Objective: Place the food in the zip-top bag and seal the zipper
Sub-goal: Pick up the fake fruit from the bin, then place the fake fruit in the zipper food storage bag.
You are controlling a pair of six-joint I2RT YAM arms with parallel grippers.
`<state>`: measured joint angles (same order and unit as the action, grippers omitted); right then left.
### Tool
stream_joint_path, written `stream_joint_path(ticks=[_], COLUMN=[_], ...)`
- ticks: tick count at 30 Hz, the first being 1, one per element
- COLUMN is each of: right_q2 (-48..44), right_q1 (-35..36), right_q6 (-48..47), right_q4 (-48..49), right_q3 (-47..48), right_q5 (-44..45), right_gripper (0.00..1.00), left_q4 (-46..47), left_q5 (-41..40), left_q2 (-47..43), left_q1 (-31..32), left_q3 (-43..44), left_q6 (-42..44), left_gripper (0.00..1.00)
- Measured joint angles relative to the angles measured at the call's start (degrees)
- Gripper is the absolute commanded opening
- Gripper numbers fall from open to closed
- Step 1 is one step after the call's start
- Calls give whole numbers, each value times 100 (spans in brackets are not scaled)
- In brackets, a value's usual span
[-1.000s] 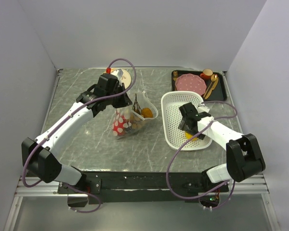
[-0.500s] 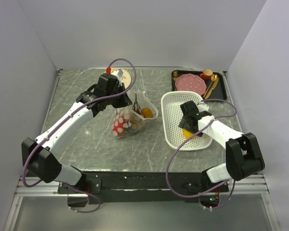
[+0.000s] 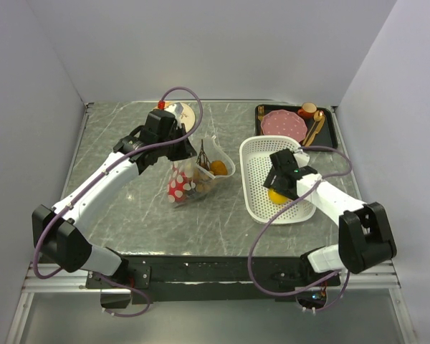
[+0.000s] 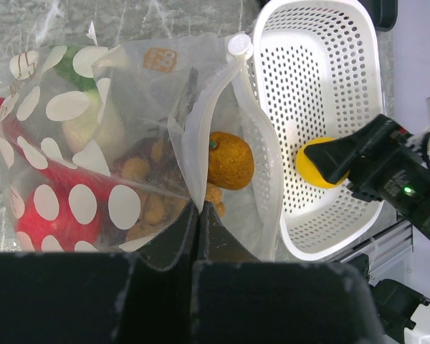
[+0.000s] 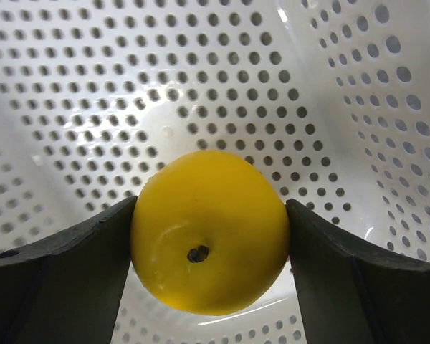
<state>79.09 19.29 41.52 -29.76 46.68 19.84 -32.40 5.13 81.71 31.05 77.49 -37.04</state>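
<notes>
The clear dotted zip-top bag (image 3: 193,179) lies open at mid-table, its mouth toward the basket. In the left wrist view the bag (image 4: 72,107) holds an orange round fruit (image 4: 229,159), brown nuts (image 4: 147,190), red pieces (image 4: 50,215) and a white-and-green vegetable (image 4: 93,122). My left gripper (image 4: 198,209) is shut on the white zipper strip (image 4: 201,143) and holds the mouth up; it also shows from above (image 3: 188,154). My right gripper (image 5: 209,244) is shut on a yellow round fruit (image 5: 209,240) just above the basket floor, as seen from above too (image 3: 276,195).
The white perforated basket (image 3: 254,154) stands right of the bag and is close to its mouth side. A black tray (image 3: 330,132) with a pink plate (image 3: 284,123) and utensils sits at the back right. A round light-coloured object (image 3: 185,111) lies behind my left wrist.
My right gripper has moved a little up and toward the bag with the yellow fruit in it. The left arm and the bag have not moved.
</notes>
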Motion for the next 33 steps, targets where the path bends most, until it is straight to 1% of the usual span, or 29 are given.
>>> stream_joint_path(ticks=[4,7,12,15,19,26,33], right_q2=[-592,-951,-1064,-1027,-688,214,1047], right_q1=[-7,-4,63,173,490,1182,1447], right_q6=[-125,-225,-317,-328,-304,-116,120], right_q4=[76,162,629,857,1237,1998,2516], right_q3=[55,358,1014,1158,1432,1860,2127], right_q5=[-313,-614,-1292,-1700,-2306,-3036,-3613], right_gripper=[54,53,53,53,52,52,52], left_q4=[-2,-2,0,-2,0,-2,-2], left_q5=[0,2,9,20,68,114,129], left_q2=[0,0,0,0,0,0,0], left_q1=[0,0,0,0,0,7,7], left_q3=[0,0,0,0,0,0,0], left_q6=[2,0,-2,-2,0,0,2], left_gripper=[1,1,1,1,1,1,1])
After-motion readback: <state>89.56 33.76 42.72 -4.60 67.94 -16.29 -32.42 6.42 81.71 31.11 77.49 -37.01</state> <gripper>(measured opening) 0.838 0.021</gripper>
